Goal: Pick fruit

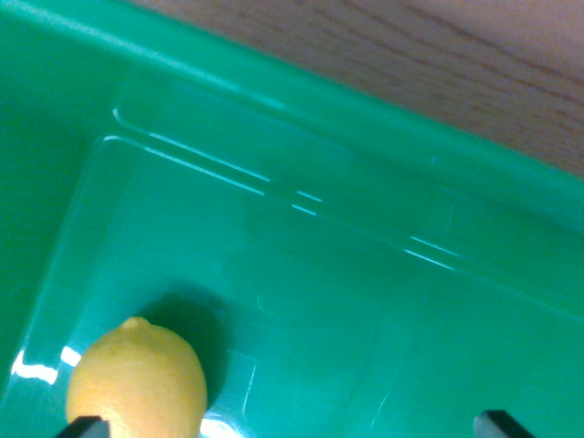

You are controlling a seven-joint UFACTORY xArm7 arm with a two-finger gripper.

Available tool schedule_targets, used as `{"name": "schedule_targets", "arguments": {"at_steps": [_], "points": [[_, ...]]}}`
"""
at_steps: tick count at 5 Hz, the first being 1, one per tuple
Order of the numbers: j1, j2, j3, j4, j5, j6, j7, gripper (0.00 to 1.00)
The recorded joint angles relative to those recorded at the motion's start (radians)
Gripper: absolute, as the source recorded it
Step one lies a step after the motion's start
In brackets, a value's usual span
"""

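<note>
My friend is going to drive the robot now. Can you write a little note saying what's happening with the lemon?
Gripper: only two dark fingertips show at the bottom edge of the wrist view, spread wide apart, holding nothing.
Yellow oval lemon: lying on the floor of the shiny green plastic bin, at the wrist view's lower left, right by one fingertip. Touching or not, cannot tell.
Brown wooden table: outside the bin's rim.
Done: gripper lowered over the bin.
Left: centre on the lemon, close, lift it out.
</note>
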Motion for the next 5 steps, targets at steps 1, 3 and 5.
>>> {"name": "schedule_targets", "arguments": {"at_steps": [1,3,5], "points": [[0.0083,0.014,0.012,-0.033,0.0007,-0.045,-0.028,0.0],[0.0157,0.026,0.024,-0.062,0.0013,-0.085,-0.053,0.0],[0.0229,0.038,0.034,-0.09,0.0019,-0.123,-0.077,0.0]]}}
